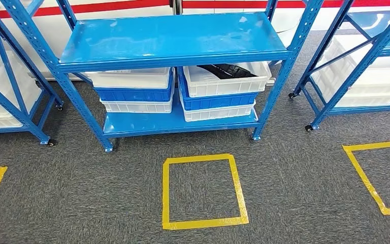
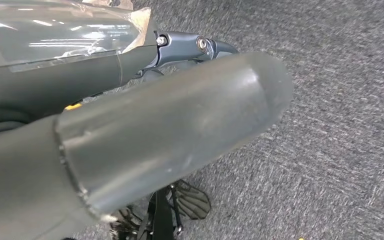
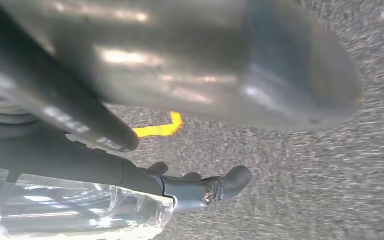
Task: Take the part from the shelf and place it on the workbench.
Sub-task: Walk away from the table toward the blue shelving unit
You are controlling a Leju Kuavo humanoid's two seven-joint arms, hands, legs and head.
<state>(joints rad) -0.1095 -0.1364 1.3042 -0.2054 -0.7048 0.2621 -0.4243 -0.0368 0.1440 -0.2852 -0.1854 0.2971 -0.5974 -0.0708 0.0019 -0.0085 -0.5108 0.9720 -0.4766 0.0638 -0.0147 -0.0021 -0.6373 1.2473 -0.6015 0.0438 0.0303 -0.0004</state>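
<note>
Part, black flat piece (image 1: pixel 227 70), lies in white plastic crate (image 1: pixel 218 84) at 12 o'clock; left hand (image 2: pixel 170 130) and right hand (image 3: pixel 190 70) hang, finger state unclear; neither reaches over crate rim.

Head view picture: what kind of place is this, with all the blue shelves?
Probably a warehouse or factory storeroom. Blue metal shelves on wheels hold stacked white and blue bins, and yellow tape squares mark spots on the grey carpet floor.

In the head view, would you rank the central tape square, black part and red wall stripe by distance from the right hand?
1. Central tape square, just ahead.
2. Black part, in the upper right crate.
3. Red wall stripe, behind the shelf.
</note>
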